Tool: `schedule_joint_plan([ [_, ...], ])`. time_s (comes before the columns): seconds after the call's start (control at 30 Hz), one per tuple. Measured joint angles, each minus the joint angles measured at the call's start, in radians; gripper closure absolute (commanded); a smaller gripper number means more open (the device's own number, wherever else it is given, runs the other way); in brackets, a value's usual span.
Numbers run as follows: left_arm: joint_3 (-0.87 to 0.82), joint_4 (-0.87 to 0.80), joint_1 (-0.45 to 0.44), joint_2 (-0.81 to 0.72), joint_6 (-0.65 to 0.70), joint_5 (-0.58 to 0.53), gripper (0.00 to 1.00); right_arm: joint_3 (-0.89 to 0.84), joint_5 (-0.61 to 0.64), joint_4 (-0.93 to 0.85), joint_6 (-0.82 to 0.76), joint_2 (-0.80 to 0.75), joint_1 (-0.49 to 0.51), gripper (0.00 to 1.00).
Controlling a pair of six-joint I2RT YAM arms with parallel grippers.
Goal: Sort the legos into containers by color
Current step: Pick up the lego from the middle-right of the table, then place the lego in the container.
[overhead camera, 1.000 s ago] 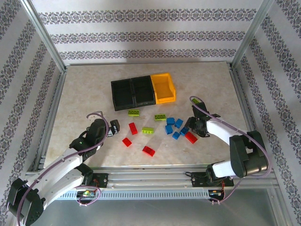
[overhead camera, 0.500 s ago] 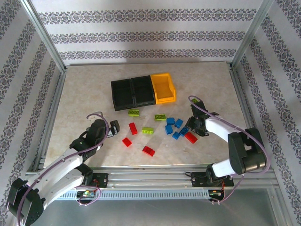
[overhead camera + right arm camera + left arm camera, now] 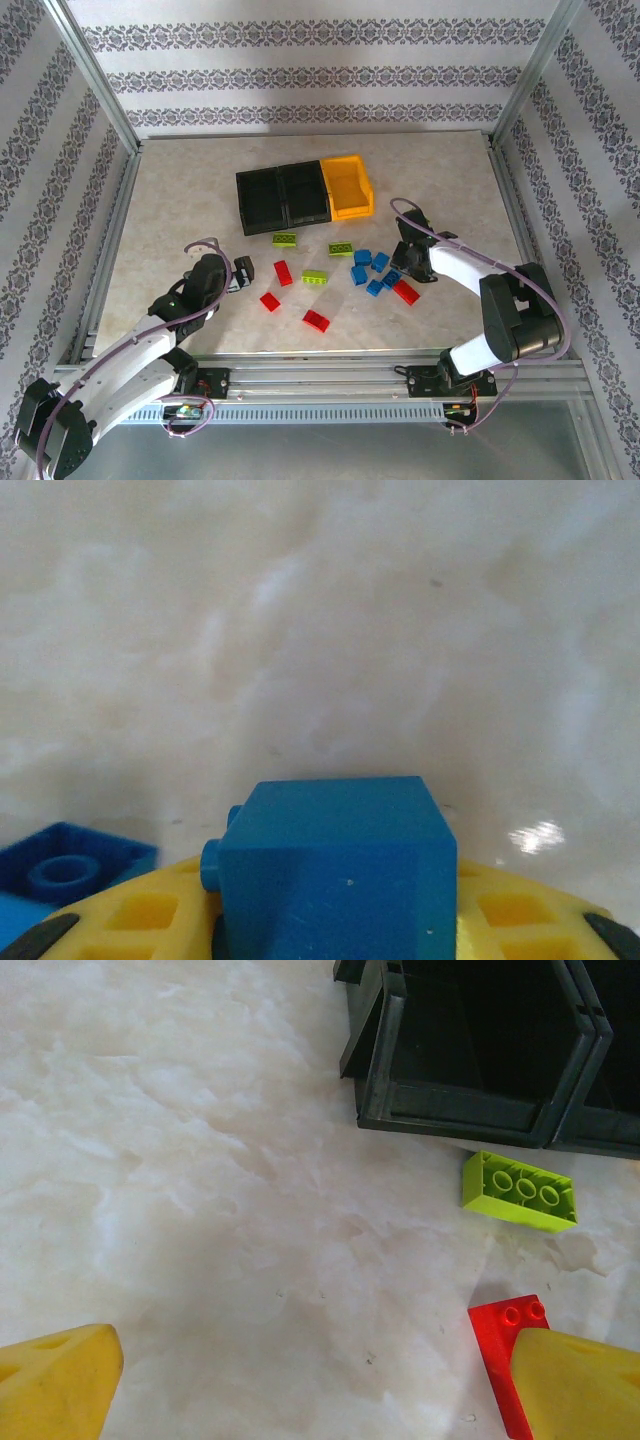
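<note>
The right gripper (image 3: 404, 267) is closed on a blue brick (image 3: 335, 870). In the right wrist view the brick lies on its side between the yellow fingers (image 3: 140, 915), studs turned to the left; its long axis I cannot tell. It is beside the other blue bricks (image 3: 370, 265), in front of the yellow container (image 3: 347, 187). The left gripper (image 3: 320, 1400) stands wide apart near a red brick (image 3: 500, 1340). A green brick (image 3: 518, 1191) lies flat, studs down, its long axis along the front of the black containers (image 3: 460, 1060)
</note>
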Motion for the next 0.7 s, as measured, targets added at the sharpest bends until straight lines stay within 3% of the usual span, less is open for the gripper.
schedule_joint_plan([
  [0.23,0.0,0.0,0.0,0.0,0.0,0.001,0.0,0.178,0.025,0.006,-0.047,0.051,0.08,0.76],
  [0.7,0.0,0.0,0.0,0.0,0.0,0.016,0.0,0.649,0.043,0.006,-0.217,0.416,0.149,0.76],
])
